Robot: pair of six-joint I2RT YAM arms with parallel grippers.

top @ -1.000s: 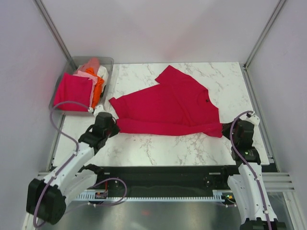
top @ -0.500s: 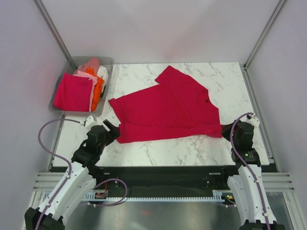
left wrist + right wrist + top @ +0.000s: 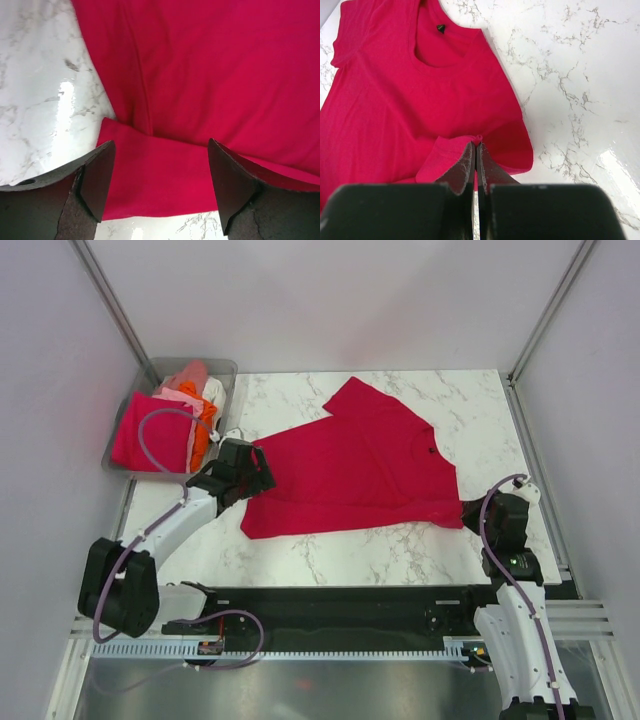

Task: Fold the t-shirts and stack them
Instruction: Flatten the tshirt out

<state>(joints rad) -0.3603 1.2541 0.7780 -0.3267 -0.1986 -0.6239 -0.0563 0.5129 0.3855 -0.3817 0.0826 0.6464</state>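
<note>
Early stage. Crimson red cloth t-shirt (image 3: 350,465) lies mid-frame on white marble worktop (image 3: 470,410), only its lower strip folded up. Left claw (image 3: 250,472) released over its left hem. Right claw (image 3: 476,147) clenched, pinching its right edge. Other t-shirts (image 3: 165,425) sit in clear grey plastic bin (image 3: 232,365), upper left, still to do.

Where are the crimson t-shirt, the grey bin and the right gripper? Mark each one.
crimson t-shirt (image 3: 350,475): top view, middle of its body.
grey bin (image 3: 222,363): top view, far rim.
right gripper (image 3: 476,146): right wrist view, between its fingertips, which pinch a fold of the shirt.
</note>
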